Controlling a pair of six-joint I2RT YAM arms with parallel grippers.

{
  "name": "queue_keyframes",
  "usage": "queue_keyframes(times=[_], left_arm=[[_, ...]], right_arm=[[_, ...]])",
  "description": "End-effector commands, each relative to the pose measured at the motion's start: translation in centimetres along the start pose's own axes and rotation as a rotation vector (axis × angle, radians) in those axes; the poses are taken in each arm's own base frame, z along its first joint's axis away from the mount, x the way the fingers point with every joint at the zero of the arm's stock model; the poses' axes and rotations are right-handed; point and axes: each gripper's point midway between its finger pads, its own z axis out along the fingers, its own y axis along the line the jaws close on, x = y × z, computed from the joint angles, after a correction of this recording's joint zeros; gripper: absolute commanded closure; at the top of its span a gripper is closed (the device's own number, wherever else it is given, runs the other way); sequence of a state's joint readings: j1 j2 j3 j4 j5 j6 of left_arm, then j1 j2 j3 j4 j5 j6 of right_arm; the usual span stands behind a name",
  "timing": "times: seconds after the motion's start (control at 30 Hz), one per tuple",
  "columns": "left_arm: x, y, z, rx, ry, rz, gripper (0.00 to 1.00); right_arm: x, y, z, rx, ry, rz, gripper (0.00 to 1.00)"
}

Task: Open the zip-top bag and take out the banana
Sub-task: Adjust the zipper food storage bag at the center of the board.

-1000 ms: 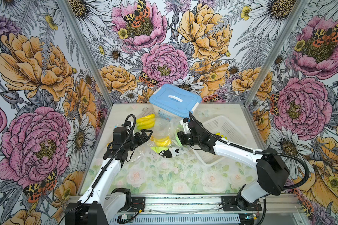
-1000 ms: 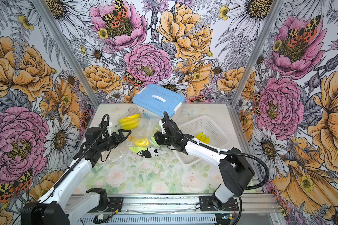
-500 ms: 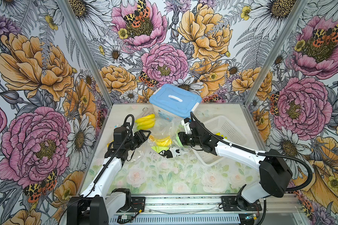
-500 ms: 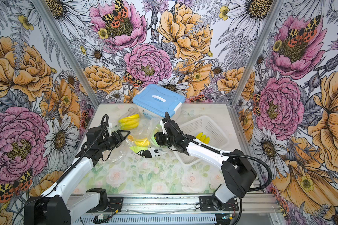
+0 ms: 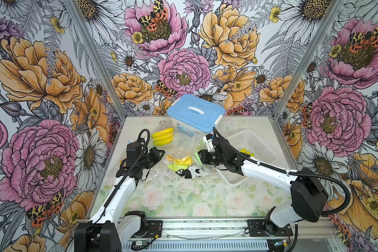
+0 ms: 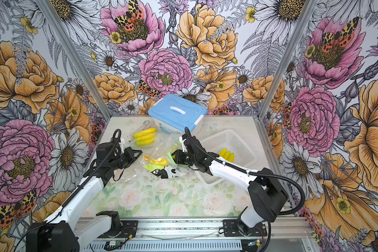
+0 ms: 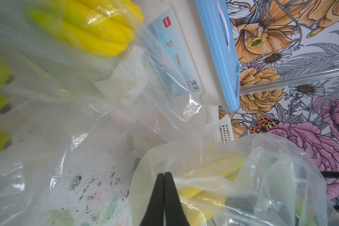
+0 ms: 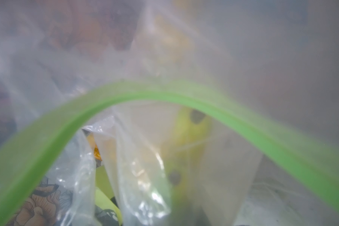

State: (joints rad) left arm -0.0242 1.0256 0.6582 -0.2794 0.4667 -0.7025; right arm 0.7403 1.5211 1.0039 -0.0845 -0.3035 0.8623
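Closest to me is the table (image 5: pixel 183 203) with pale roses on it, and both arms reach in from its front edge. The left gripper (image 5: pixel 160 153) has its two black fingers (image 7: pixel 158 195) pressed tight together on a fold of the clear zip-top bag (image 5: pixel 184 148). The bag sits crumpled in the middle of the table, between the two grippers. The banana (image 5: pixel 182 161) is inside it, yellow through the plastic. The lower part of the bag has a black, white and lime green print. The right gripper (image 5: pixel 200 157) has its tip right at the bag's green zip strip (image 8: pixel 164 97), which bends up in an arch. The plastic hides its jaws, so I cannot tell how far apart they are or whether they grip. Past that arm stands a white basket (image 5: pixel 256 139) with a few yellow bananas (image 6: pixel 227 155) in it. Further back lies a bunch of bananas (image 5: pixel 163 137) under clear plastic, and at the very back is a box with a blue lid (image 5: pixel 195 110).
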Motion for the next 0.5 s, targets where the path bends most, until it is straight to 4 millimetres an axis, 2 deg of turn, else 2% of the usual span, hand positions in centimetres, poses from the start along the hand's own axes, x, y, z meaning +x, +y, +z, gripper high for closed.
queue_keyframes(times=[0.0, 0.17, 0.47], left_arm=[[-1.6, 3.7, -2.4, -0.267, -0.094, 0.041, 1.0], [-1.4, 6.2, -3.4, -0.406, -0.107, 0.016, 1.0], [-0.2, 7.7, -2.8, -0.445, -0.059, 0.018, 1.0]], right_arm=[[-1.4, 0.4, -1.9, -0.006, -0.084, -0.015, 0.71], [-0.3, -0.7, -2.3, -0.004, -0.093, 0.011, 0.7], [1.7, -1.5, -2.1, -0.015, -0.036, 0.023, 0.64]])
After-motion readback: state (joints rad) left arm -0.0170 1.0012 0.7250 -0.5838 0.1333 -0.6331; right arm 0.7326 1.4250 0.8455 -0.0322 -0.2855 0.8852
